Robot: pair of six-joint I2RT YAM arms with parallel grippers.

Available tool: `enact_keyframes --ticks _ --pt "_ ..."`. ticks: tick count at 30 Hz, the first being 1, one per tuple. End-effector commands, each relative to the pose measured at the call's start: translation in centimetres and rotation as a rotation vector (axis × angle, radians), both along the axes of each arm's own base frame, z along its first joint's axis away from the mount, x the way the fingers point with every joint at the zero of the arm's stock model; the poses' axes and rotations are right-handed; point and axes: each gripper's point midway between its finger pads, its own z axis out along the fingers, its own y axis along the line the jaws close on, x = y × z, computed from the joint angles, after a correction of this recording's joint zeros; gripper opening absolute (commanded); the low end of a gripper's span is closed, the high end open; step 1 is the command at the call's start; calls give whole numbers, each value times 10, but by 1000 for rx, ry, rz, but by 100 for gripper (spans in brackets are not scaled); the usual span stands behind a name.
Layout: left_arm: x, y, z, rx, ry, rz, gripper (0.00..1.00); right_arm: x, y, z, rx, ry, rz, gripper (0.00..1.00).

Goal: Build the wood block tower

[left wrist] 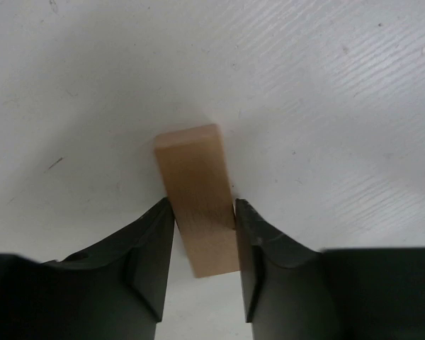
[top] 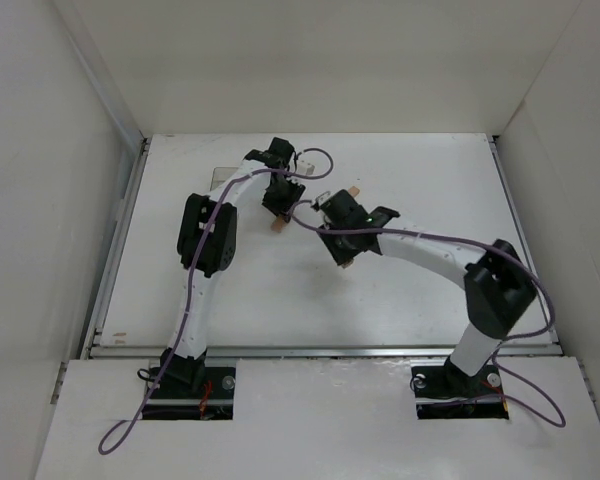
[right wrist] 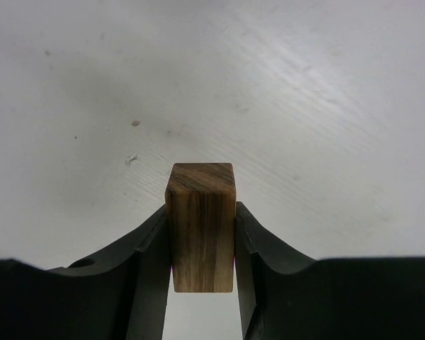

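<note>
Lower centre of the right wrist view: the right gripper [right wrist: 202,244] has its fingers closed on a dark-grained block [right wrist: 200,227], held upright over the white table [right wrist: 304,106]. Centre of the left wrist view: the left gripper [left wrist: 204,234] pinches a pale block [left wrist: 197,198], slightly tilted. From above, both held blocks sit mid-frame. A third block [top: 353,192] lies just beyond the right arm.
</note>
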Motion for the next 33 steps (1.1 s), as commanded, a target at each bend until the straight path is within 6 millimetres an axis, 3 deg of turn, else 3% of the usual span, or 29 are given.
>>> enact_keyframes --ticks 1,3,4,7,10,12,15,17,18,21,23,25,27,32,33 --pt "-2 -4 -4 -13 16 -36 29 35 -27 86 112 -208 -190 0" --pt "-1 -4 -4 -10 12 -47 16 41 -44 116 161 -273 -258 0" --pt "1 -4 -4 -13 4 -47 0 53 -54 134 200 -323 -297 0" --pt "5 -9 7 -15 -28 -53 0 70 -68 177 311 -439 -346 0" --pt "4 -17 19 3 -55 -88 0 85 -85 179 345 -453 -383 0" --pt "-5 -21 23 49 -66 -178 0 97 -94 166 356 -430 -415 0" --pt "-34 -35 25 132 -101 -352 0 104 -102 154 397 -424 -449 0" --pt "-67 -37 6 241 -120 -576 0 107 -109 151 411 -417 -489 0" --pt "-67 -48 15 243 -163 -593 0 109 -114 151 417 -417 -513 0" --pt "-93 -56 6 317 -185 -791 0 107 -121 167 445 -462 -531 0" --pt "-92 -57 5 334 -228 -845 0 102 -127 171 461 -479 -546 0" --pt "-93 -72 7 331 -269 -939 0 96 -129 165 472 -458 -551 0" --pt "-102 -80 -2 341 -261 -1001 0 93 -127 172 498 -468 -532 0" --pt "-102 -90 -1 361 -303 -1094 0 82 -125 168 510 -446 -511 0" --pt "-101 -91 -1 363 -306 -1104 5 81 -125 171 519 -459 -509 0"
